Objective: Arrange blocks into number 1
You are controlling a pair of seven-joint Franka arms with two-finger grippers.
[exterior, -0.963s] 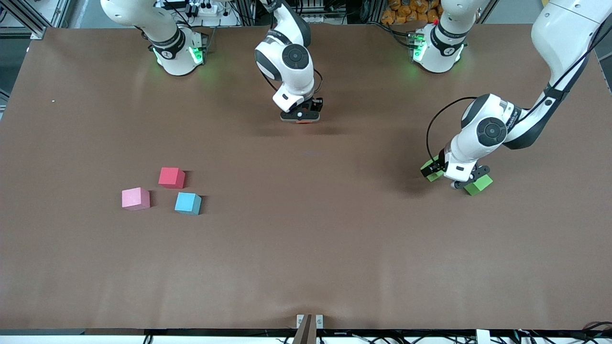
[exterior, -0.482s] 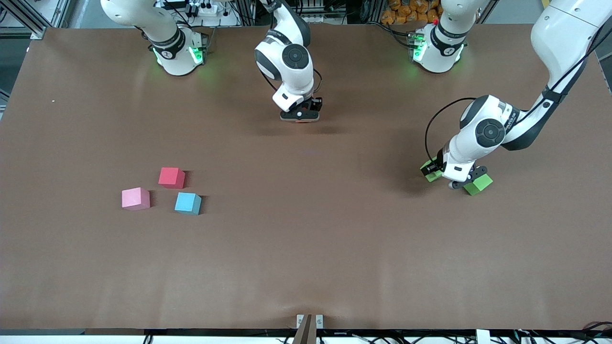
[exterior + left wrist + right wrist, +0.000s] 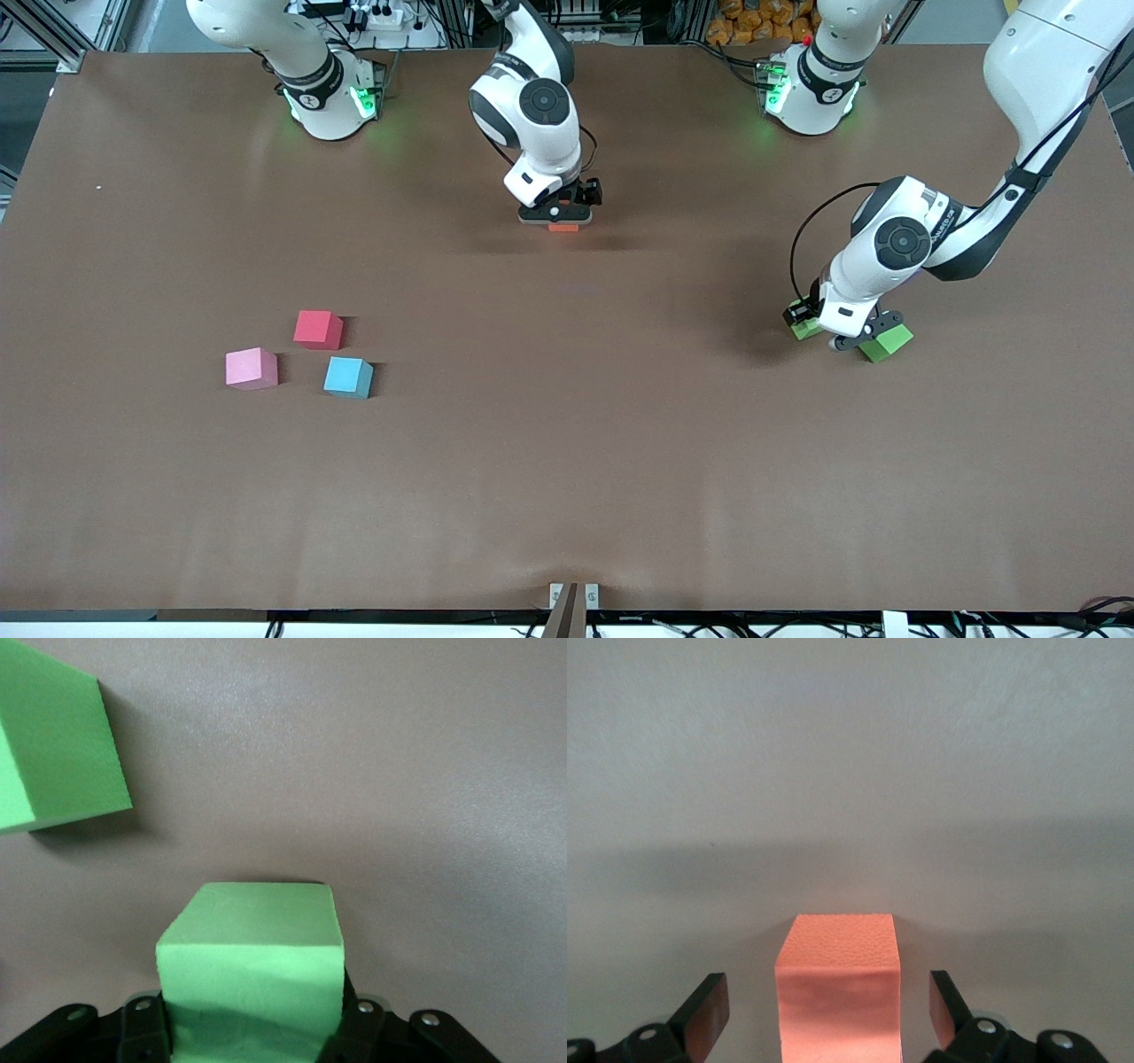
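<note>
Green foam cube is clamped in my left gripper, low at the tabletop toward the left arm's end; both fingers press its sides. Second green cube sits just beside it on the table, apart from the held one in the left wrist view. A bit of green also shows at that gripper's other flank, can't tell what. Orange cube rests mid-table, nearer the base edge. My right gripper hangs over it, fingers spread clear of both sides, no contact. Red cube, light pink cube and sky blue cube cluster toward the right arm's end, close but not touching.
</note>
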